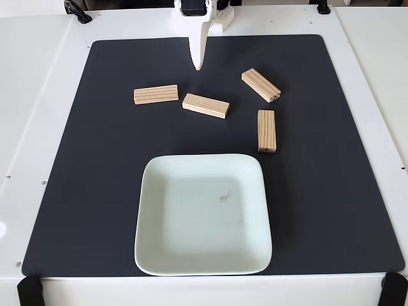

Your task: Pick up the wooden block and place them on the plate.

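From my seat I read the fixed view left to right. The leftmost block (155, 94) lies flat on the dark mat (76, 178), long axis running left-right. Just right of it, a little nearer, lies the second block (205, 106), slightly skewed. Further right and farther back, the third block (261, 85) sits on a diagonal, and near of that the fourth block (266, 131) points near-far, its near end close to the far right corner of the plate (148, 255), not touching it as far as I can tell.

All four look like stiff, light pine that won't deform; I judge the sawn faces offer decent friction. I would take each across its narrow width at mid-length, turning the wrist to match its angle. The glossy plate is bare and looks slick, so a block dropped from height may skid or bounce.

The fingers (198, 67) hang at the far edge of the mat, above the gap between the first two blocks, holding nothing. From here they read as one pointed shape, so I cannot tell if they are parted. The arm is cut off at the top edge, and the white counter (38, 95) runs out of frame.
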